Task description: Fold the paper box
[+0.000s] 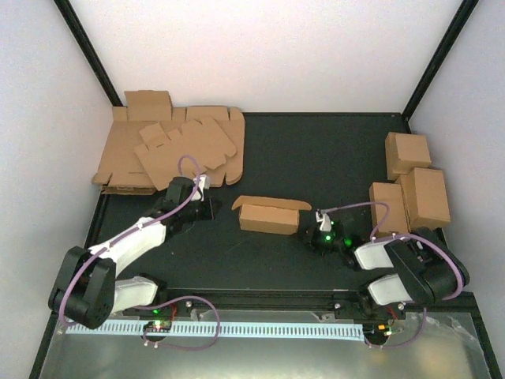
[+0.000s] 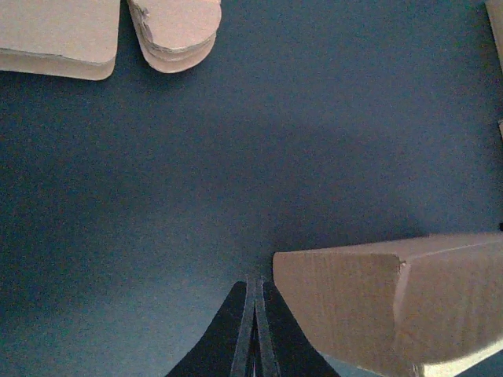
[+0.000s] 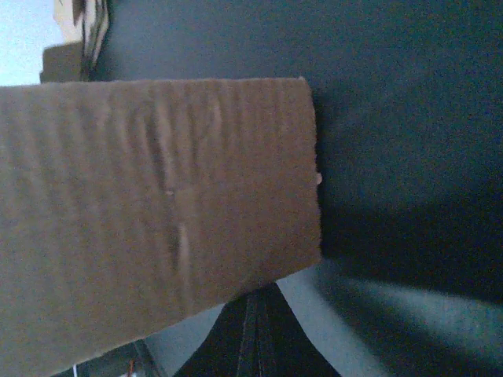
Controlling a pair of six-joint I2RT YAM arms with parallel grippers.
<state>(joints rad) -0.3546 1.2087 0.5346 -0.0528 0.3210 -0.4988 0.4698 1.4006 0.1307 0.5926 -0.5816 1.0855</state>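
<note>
In the middle of the dark table (image 1: 316,158) sits the paper box (image 1: 272,215), already folded into an oblong shape with its lid flap sticking up a bit. The left gripper (image 2: 253,330) is squeezed fully closed with nothing in it, up above the table just off the box's left end. The right gripper (image 3: 255,334) is pinched closed too, empty as far as I can see. It's right up at the box's other end, and cardboard fills much of that wrist view. Back left there's a pile of flat blanks (image 1: 170,150), plus some finished boxes (image 1: 414,181) on the right.
</note>
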